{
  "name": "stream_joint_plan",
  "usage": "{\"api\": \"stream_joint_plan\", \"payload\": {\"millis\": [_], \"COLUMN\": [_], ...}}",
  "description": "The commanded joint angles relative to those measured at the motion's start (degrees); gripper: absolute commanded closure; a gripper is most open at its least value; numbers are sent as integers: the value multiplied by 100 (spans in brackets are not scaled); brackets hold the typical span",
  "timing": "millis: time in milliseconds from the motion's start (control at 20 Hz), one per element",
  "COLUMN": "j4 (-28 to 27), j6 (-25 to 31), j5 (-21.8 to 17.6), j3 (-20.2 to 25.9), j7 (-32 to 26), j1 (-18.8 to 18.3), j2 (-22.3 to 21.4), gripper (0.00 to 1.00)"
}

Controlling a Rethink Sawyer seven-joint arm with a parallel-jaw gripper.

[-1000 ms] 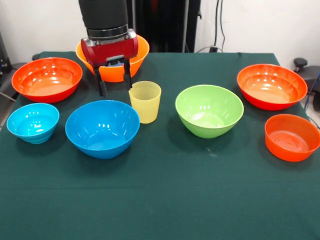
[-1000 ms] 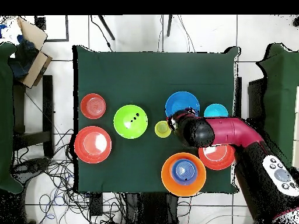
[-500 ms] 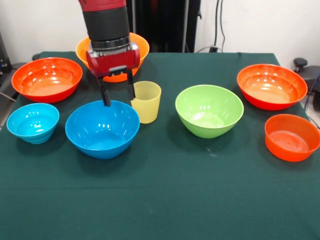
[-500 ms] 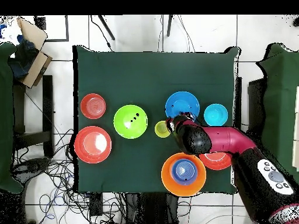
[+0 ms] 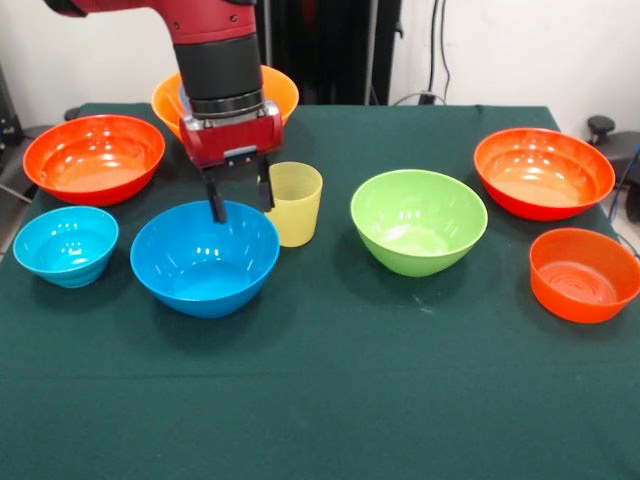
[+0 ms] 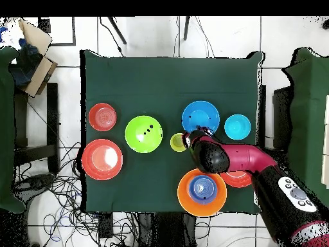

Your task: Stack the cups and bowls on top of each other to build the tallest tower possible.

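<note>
dark green cloth-covered table [image 5: 330,400]. large light-orange plastic bowl [image 5: 282,95] at back, a small blue bowl [image 6: 203,187] nested inside. big blue glossy bowl [image 5: 205,257] just beside translucent pale-yellow plastic tumbler [image 5: 294,203]. gripper [image 5: 240,200] over blue bowl's back rim, jaws apart, empty.

end effector [image 5: 240,207] hemmed between blue bowl [image 5: 205,257] rim and yellow tumbler [image 5: 292,203], the bowl in front

The bowls — the big blue one [image 5: 205,257], the green one [image 5: 419,220] — are glossy, smooth plastic catching bright highlights. The yellow cup [image 5: 292,203] is translucent, faintly ridged plastic. The table cover [image 5: 400,400] is matt dark-green cloth.
</note>
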Motion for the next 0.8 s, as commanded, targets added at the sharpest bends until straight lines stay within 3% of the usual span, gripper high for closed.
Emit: {"api": "stream_joint_plan", "payload": {"millis": [50, 200, 450, 800], "j4": [226, 218, 486, 620], "j6": [-356, -486, -919, -1205], "j5": [-489, -487, -334, -183], "j3": [-320, -474, -997, -1147], "j7": [569, 651, 1086, 1112], "j1": [372, 542, 1126, 1234], "j2": [330, 328, 124, 221], "gripper": [0, 0, 0, 0]}}
